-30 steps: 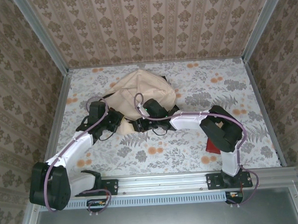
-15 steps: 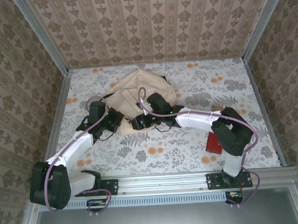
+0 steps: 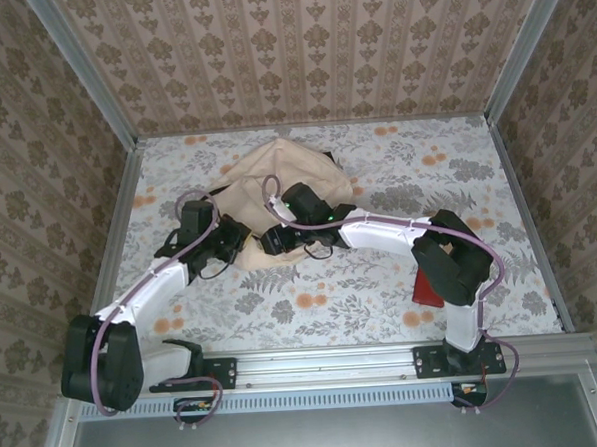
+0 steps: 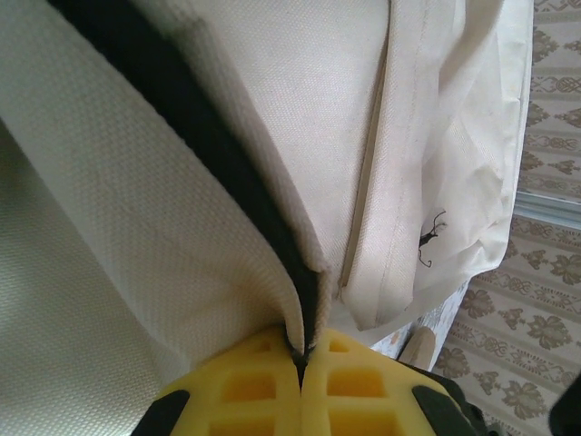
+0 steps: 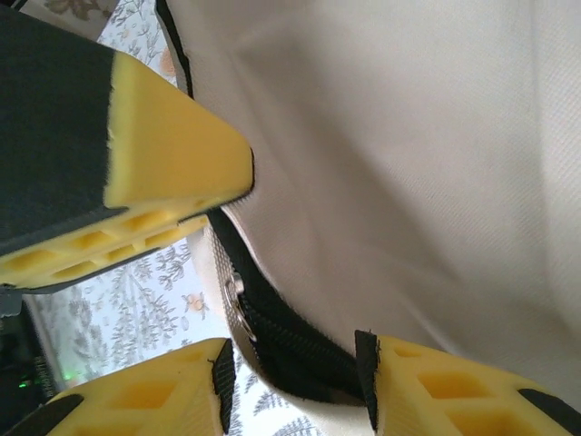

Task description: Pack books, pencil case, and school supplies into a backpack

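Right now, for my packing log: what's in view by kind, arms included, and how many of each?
Cream backpack: 1
Red flat item: 1
Robot arms: 2
Total: 4

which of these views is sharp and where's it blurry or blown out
Top external view: evenly lit and sharp, soft shadows under the arms. Left wrist view: backpack weave crisp at left, bright and washed out at right; the yellow fingers look slightly soft. Right wrist view: backpack pale, upper finger slightly soft.
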`<act>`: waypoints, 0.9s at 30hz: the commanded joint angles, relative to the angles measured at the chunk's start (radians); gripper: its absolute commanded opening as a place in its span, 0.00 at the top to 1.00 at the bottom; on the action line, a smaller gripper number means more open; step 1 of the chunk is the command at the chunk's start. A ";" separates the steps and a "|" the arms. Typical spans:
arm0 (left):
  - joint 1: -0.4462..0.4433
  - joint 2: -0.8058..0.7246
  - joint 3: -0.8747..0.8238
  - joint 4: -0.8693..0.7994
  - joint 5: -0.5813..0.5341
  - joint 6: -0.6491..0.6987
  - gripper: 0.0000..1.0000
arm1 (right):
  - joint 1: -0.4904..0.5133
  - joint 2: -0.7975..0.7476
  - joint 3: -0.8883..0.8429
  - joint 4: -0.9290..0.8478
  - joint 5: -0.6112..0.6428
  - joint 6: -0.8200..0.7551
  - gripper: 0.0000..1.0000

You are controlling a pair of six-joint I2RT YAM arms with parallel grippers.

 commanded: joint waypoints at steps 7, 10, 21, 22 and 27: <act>-0.030 0.065 0.076 0.039 0.069 0.048 0.97 | 0.007 -0.009 0.055 -0.139 0.156 -0.186 0.51; -0.040 0.097 0.093 0.047 0.075 0.048 0.96 | 0.007 -0.027 0.053 -0.156 0.142 -0.193 0.52; -0.054 0.126 0.110 0.059 0.087 0.046 0.98 | 0.002 0.010 0.075 -0.172 0.286 -0.188 0.54; -0.054 0.127 0.109 0.056 0.087 0.048 0.98 | 0.002 0.009 0.077 -0.174 0.307 -0.198 0.55; -0.053 0.134 0.113 0.024 0.078 0.069 1.00 | 0.001 -0.048 0.070 -0.197 0.424 -0.240 0.59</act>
